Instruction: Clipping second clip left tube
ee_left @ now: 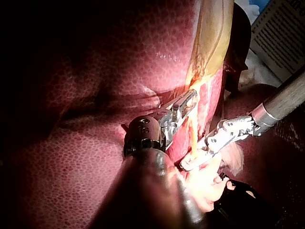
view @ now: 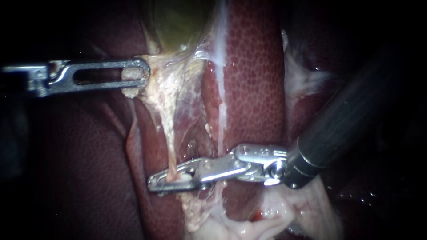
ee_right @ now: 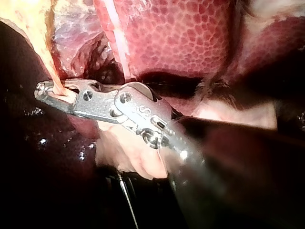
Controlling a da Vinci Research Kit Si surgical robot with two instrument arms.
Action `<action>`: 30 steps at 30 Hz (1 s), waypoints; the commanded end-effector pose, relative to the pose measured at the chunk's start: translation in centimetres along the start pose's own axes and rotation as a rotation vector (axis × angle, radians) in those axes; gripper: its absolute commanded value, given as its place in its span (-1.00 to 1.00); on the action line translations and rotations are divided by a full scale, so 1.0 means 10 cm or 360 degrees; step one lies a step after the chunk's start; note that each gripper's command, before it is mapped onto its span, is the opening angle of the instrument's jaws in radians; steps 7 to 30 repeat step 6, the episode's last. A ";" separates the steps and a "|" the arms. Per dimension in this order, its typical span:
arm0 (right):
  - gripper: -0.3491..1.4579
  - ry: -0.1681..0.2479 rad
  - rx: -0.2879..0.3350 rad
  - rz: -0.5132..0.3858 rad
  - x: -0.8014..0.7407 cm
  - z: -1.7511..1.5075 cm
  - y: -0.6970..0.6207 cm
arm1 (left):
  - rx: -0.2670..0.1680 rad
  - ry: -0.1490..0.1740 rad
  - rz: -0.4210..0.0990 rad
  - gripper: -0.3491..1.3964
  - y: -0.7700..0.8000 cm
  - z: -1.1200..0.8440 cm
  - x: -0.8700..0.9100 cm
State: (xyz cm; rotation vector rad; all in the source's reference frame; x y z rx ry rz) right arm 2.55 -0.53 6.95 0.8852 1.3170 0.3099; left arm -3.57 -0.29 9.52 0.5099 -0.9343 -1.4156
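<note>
Steel jaws of left instrument (view: pixel 143 74) clamped on gallbladder (view: pixel 178 24) neck, stretching left tube (view: pixel 168 142) taut; right instrument (view: pixel 171 181) jaws closed on it low down, for clipping.

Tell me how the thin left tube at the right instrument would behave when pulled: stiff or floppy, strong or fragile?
Probably floppy: the left tube looks straight only where it runs taut from the gallbladder down to the right instrument. It is thin and pale, so likely easy to tear. Its wet sheen suggests slipperiness.
</note>
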 end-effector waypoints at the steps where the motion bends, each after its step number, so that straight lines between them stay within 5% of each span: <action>1: -1.00 0.0000 0.0000 0.0000 0.000 0.000 0.000 | 0.0000 0.0000 0.0000 -1.00 0.000 0.000 0.000; 30: -1.00 0.0000 0.0000 0.0000 0.000 -0.001 0.000 | 0.0000 0.0000 0.0000 -1.00 0.000 0.000 0.000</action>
